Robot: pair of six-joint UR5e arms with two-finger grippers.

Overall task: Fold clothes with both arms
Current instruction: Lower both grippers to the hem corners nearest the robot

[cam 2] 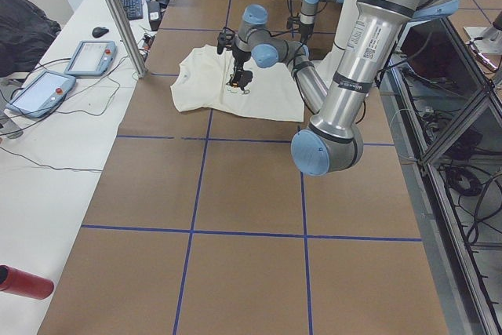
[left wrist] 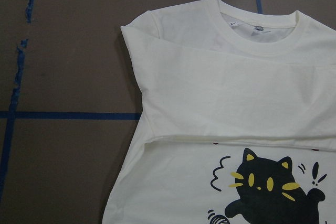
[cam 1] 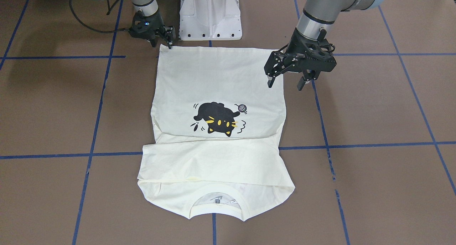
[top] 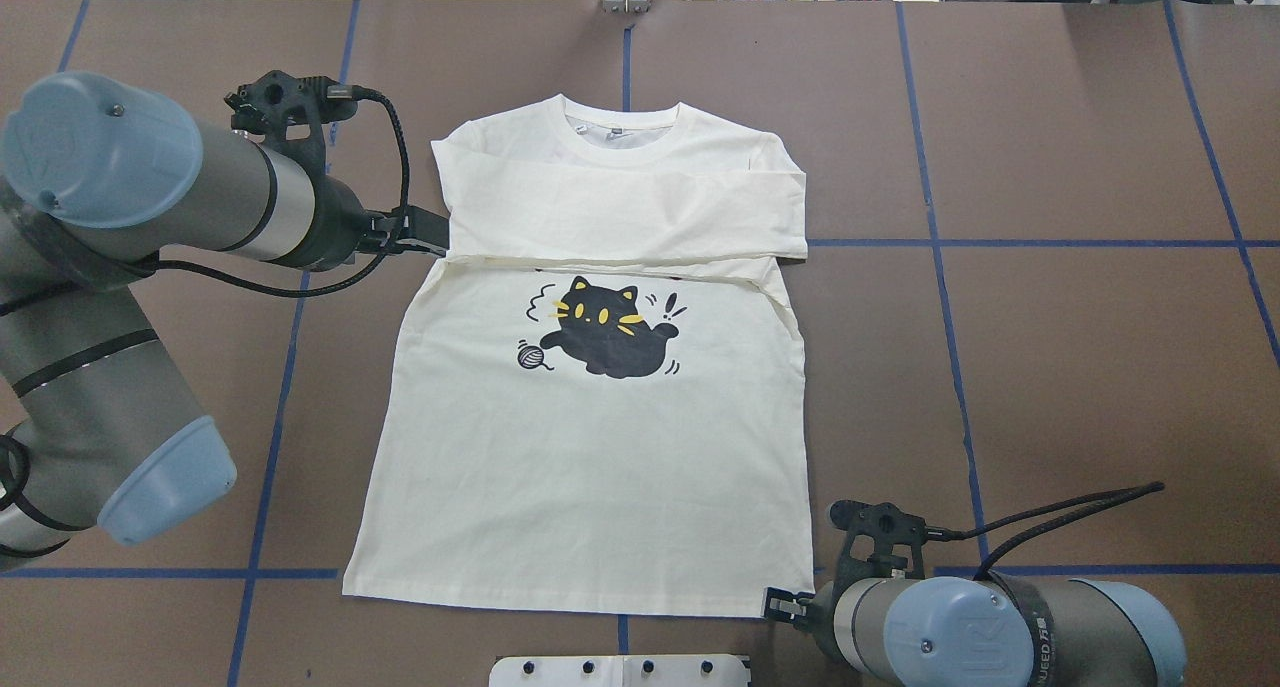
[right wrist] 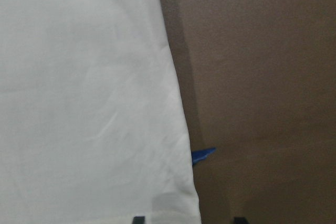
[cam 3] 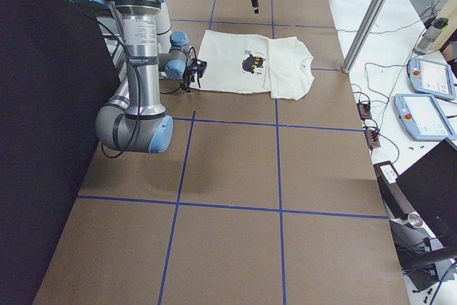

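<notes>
T-shirt (top: pixel 590 467) flat on the counter (top: pixel 1050 367), cat print (top: pixel 605 327) up, sleeves (top: pixel 620 212) folded across the chest.
Its collar (top: pixel 622 122) points away from the robot and its hem (top: pixel 560 597) lies toward the base. The left end effector (cam 1: pixel 285 85) hangs released and empty above the shirt's side edge. The right end effector (cam 1: pixel 162 42) sits low at a hem corner, jaws parted astride the fabric's edge.

Front-facing camera: sited across the counter (cam 1: pixel 392 106), facing the robot, steeply downward; pedestal (cam 1: pixel 210 13) at top edge. Overhead camera: behind the robot, looking forward and down; pedestal at bottom edge. Both take in the whole T-shirt (cam 1: pixel 217 81). Side cameras: distant, one at each counter end, looking along it. Left wrist camera: close above the collar (left wrist: pixel 257 40). Right wrist camera: very close over the hem corner (right wrist: pixel 173 203).
</notes>
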